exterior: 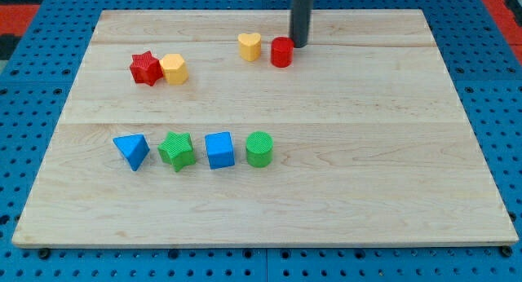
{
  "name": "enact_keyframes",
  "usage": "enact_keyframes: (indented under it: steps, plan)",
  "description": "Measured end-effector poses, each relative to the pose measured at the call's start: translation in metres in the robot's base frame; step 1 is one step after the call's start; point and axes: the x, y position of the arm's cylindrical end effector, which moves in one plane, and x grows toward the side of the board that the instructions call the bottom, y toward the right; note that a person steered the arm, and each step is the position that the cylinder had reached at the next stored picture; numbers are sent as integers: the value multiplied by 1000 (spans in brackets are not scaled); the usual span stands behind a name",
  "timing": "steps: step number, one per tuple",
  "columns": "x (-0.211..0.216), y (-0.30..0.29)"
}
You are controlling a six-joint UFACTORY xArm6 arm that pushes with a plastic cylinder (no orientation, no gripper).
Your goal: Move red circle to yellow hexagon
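A pale wooden table [367, 168], its planks showing fine lengthwise grain under a smooth, low-sheen finish, lies on a blue perforated base [33, 135] that looks like hard plastic or painted metal. The blocks appear to be matt plastic: the green circle [259, 148] and green star [177, 149] show fine ribbed layering on top, as does the red star [145, 68]. The dark rod [301, 13] looks smooth and matt.
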Motion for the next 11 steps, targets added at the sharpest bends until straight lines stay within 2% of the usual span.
enact_keyframes:
  steps: [2, 6, 7, 9, 11]
  plan:
    - [53, -59]
    - [146, -51]
    - [158, -73]
    - [111, -77]
    - [98, -71]
